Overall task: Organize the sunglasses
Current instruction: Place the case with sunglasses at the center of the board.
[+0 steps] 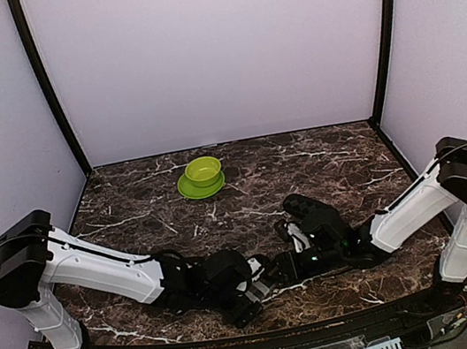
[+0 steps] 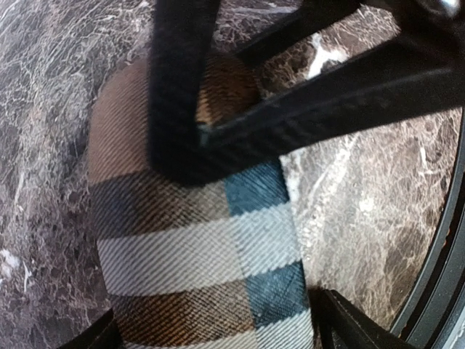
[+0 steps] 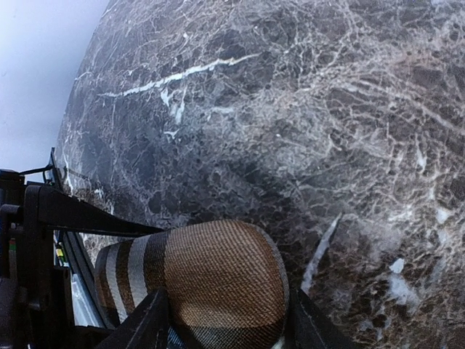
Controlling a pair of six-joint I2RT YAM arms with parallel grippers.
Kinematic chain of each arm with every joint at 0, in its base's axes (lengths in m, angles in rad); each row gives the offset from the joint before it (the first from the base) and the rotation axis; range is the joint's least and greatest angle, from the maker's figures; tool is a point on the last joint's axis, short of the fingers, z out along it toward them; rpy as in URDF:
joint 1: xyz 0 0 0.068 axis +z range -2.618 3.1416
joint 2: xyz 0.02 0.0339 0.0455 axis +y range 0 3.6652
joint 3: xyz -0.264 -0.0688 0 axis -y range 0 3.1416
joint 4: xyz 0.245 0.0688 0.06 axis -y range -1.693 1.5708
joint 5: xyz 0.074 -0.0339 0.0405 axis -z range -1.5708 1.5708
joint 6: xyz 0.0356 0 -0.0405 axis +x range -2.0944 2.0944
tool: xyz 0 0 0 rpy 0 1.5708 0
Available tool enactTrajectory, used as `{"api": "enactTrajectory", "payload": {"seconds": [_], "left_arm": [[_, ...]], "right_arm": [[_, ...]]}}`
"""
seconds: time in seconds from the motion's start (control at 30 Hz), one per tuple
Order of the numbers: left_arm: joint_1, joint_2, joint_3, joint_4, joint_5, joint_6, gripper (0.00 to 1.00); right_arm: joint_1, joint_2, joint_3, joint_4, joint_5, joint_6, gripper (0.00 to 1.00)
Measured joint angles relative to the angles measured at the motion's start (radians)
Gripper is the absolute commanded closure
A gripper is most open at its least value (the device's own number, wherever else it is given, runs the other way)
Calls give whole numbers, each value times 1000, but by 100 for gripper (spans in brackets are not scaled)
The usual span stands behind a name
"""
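Observation:
No sunglasses show in any view. A brown-and-beige striped case point(image 2: 196, 247) lies on the dark marble table point(image 1: 339, 161) near the front edge, between the two arms. My left gripper point(image 2: 218, 331) straddles one end of it, jaws open, with a thin dark gap at its right finger point(image 2: 349, 323). My right gripper point(image 3: 225, 323) is shut on the case's other, rounded brown end point(image 3: 218, 280), a finger pressed against each side. In the top view the left gripper point(image 1: 251, 290) and the right gripper point(image 1: 281, 267) meet tip to tip and hide most of the case.
A green bowl on a green saucer point(image 1: 202, 175) stands at the back centre. A black bumpy oblong object point(image 1: 310, 212) lies just behind the right wrist. The table's black front rim point(image 2: 445, 276) runs close to the case. Pale walls close in three sides.

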Motion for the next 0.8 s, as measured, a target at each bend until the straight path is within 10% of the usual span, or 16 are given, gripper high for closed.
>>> {"api": "enactTrajectory", "payload": {"seconds": [0.8], "left_arm": [[4,-50,-77,67,32,-53,21]], "right_arm": [[61,-81,23,-164,179,-75,36]]}}
